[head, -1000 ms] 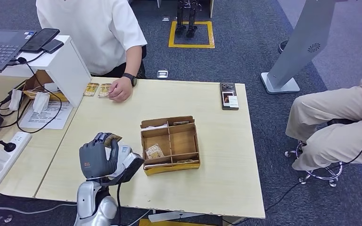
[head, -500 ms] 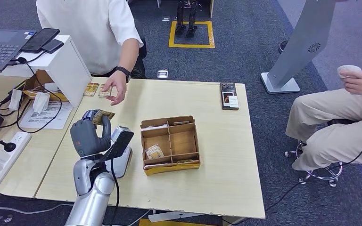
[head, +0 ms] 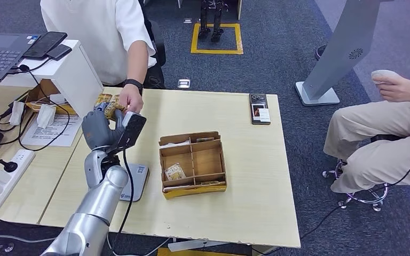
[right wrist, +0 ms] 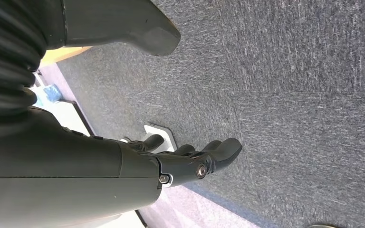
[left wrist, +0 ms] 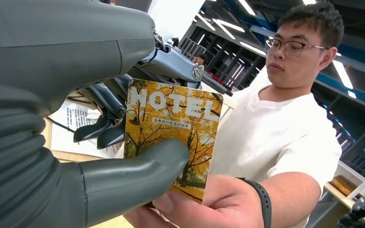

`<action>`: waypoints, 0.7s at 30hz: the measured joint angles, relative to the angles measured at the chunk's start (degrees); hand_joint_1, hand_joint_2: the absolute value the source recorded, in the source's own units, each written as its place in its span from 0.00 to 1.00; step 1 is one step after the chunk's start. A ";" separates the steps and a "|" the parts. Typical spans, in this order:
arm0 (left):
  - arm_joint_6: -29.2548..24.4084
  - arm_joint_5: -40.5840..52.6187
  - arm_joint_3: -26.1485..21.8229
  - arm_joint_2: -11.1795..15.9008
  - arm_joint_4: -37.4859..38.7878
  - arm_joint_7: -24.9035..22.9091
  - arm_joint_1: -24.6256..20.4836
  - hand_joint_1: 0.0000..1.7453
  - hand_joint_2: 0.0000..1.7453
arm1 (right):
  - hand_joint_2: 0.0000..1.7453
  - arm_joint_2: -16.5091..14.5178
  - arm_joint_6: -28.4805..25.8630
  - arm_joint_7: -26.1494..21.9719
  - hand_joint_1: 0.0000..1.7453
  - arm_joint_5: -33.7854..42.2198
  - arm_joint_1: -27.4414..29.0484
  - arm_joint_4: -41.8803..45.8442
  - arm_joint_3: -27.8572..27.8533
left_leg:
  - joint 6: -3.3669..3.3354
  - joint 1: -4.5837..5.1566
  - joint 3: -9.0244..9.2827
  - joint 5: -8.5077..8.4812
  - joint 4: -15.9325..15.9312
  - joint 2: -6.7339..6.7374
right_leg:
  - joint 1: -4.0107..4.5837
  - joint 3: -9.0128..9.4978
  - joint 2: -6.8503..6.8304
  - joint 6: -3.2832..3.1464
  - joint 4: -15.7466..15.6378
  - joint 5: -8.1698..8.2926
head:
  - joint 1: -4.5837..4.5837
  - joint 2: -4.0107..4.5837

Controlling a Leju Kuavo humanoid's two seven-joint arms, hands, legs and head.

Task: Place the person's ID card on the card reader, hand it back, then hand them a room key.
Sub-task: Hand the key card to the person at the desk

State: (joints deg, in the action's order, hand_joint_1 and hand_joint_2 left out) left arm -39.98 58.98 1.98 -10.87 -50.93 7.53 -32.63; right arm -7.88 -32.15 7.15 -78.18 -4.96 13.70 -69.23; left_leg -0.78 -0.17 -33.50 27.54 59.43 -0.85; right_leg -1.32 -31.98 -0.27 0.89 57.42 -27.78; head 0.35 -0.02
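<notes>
Head view: left hand (head: 102, 128) raised over the tabletop (head: 245, 160), grasping a room key (head: 113, 110) at the person's hand (head: 130, 100). Card reader (head: 134, 178) flat beside the cardboard tray (head: 193, 164); phone (head: 259, 109) near the far edge.

Left wrist view: yellow HOTEL-printed room key pinched between thumb and fingers (left wrist: 105, 130), its lower end gripped by the person's thumb and fingers.

Right wrist view: right hand (right wrist: 190, 159) released, fingers loosely apart above grey carpet (right wrist: 290, 95).

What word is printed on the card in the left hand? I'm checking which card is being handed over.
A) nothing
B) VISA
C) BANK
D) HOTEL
D: the card pinched by the left hand shows "HOTEL" in white letters over yellow trees.
</notes>
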 joint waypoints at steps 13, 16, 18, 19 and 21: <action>-0.19 -4.08 0.01 1.06 6.22 0.88 -4.08 0.00 1.00 | 1.00 0.08 -0.14 0.01 0.00 0.01 -0.01 -0.02 0.16 | 0.00 0.00 -0.01 0.00 0.00 0.00 | 0.00 -0.01 0.01 0.00 0.00 0.00 | 0.00 0.00; -0.20 -4.49 -0.01 1.08 6.34 2.04 -4.08 0.00 1.00 | 1.00 0.08 -0.20 0.06 0.00 0.06 -0.02 -0.02 0.16 | 0.00 0.00 -0.02 0.00 0.00 0.00 | 0.00 -0.01 0.01 0.00 0.00 0.00 | 0.00 0.01; -0.21 -5.17 -0.08 1.07 6.34 3.42 -4.04 0.00 1.00 | 1.00 0.08 -0.22 0.08 0.00 0.15 -0.01 -0.02 0.16 | 0.00 0.00 -0.03 0.00 0.00 0.00 | 0.00 -0.01 0.01 0.00 0.00 0.00 | 0.00 0.01; -0.21 -5.58 -0.12 1.07 6.32 4.13 -3.99 0.00 1.00 | 1.00 0.08 -0.24 0.08 0.00 0.21 -0.01 -0.03 0.16 | 0.00 0.00 -0.03 0.00 0.00 0.00 | 0.00 -0.01 0.00 0.00 0.00 0.00 | 0.00 0.01; -0.21 -6.63 -0.17 1.04 6.03 5.57 -3.61 0.00 1.00 | 1.00 0.08 -0.25 0.09 0.00 0.41 -0.01 -0.04 0.16 | 0.00 0.00 -0.03 0.00 0.00 0.00 | 0.00 -0.01 0.01 0.00 0.00 0.00 | 0.01 0.02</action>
State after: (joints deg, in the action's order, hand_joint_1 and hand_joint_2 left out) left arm -40.19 52.35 1.81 -9.84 -44.90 13.10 -36.25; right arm -7.80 -32.40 7.23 -77.77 -4.97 13.67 -69.07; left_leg -0.78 -0.17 -33.53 27.54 59.42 -0.85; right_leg -1.32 -31.99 -0.26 0.89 57.43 -27.78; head 0.36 0.00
